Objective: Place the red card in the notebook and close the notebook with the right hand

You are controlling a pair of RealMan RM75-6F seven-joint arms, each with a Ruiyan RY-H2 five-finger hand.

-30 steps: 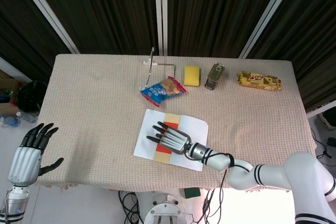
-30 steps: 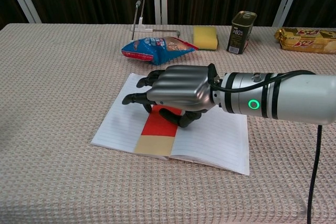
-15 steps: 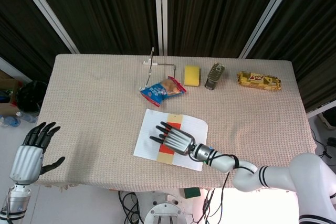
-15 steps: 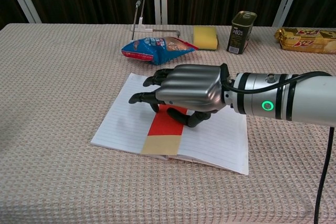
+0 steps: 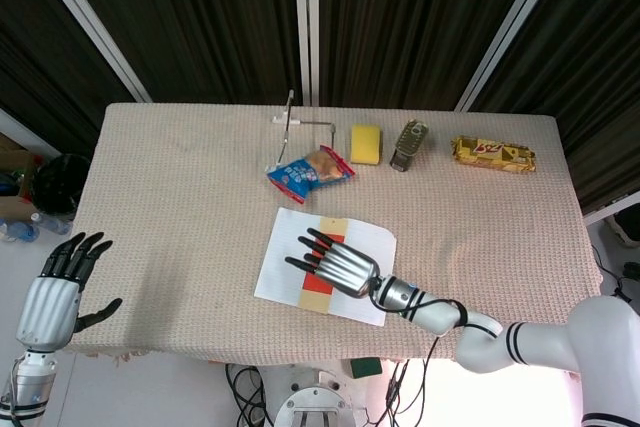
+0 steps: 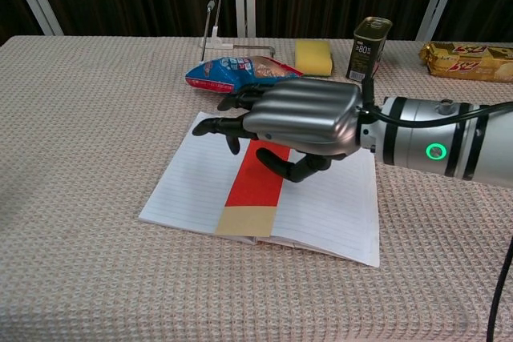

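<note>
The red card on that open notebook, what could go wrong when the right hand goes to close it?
The red card lies loose along the notebook spine, its tan end at the near edge; folding a page could slide it out. The right hand hovers above it with fingers spread, so they might snag the card or a single page instead of the cover.

Head view looks steeply down over the whole table (image 5: 180, 197); chest view faces it low and close.
</note>
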